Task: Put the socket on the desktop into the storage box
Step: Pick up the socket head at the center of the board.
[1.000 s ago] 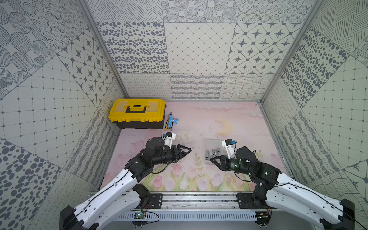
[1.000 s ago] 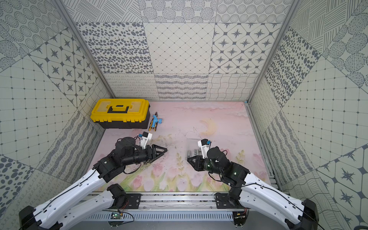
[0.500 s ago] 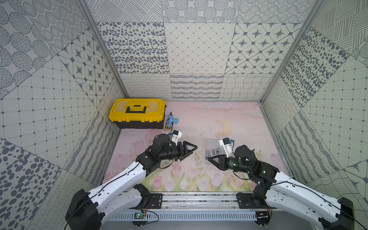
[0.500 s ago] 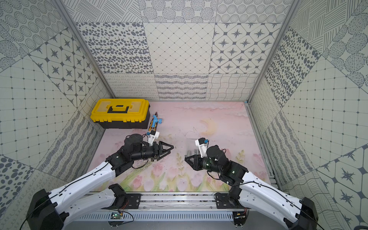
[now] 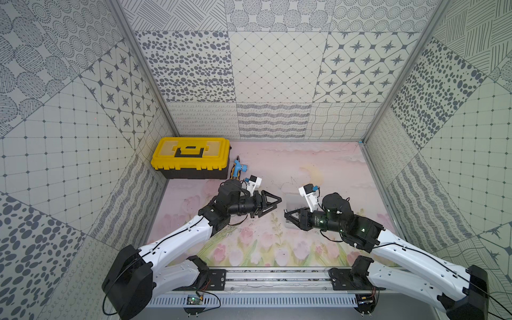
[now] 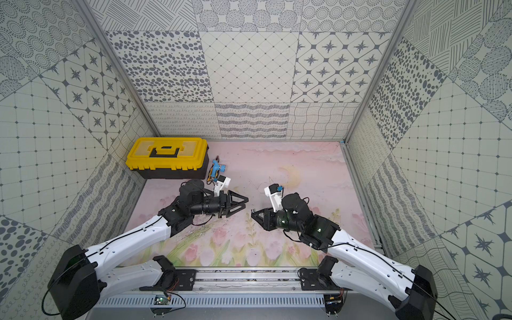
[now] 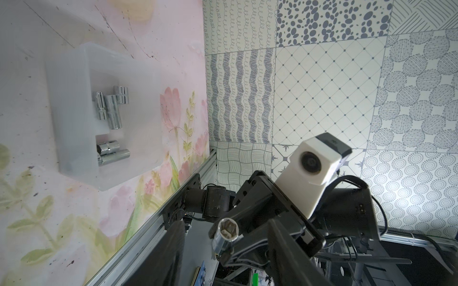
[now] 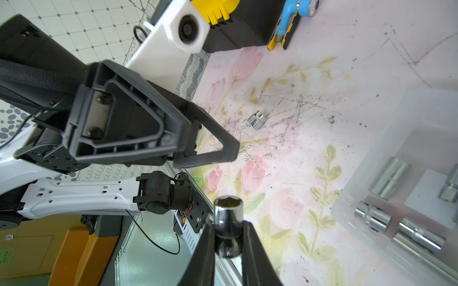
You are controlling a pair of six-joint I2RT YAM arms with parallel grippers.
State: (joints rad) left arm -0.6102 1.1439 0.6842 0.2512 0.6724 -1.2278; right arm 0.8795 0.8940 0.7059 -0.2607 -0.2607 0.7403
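The right end effector (image 8: 228,244) is clamping a chrome socket (image 8: 227,213) across its round sides, a hard, dense, likely slippery piece best pinched mid-length, with the storage box (image 8: 421,114) lying just beside it, while the left end effector (image 5: 272,205) is hovering, jaws apart, near another socket (image 8: 256,120) on the counter (image 8: 322,74).

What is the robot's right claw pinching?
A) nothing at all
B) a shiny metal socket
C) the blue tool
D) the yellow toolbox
B: in the right wrist view the right gripper is closed on a shiny socket, with one finger on each side of it.
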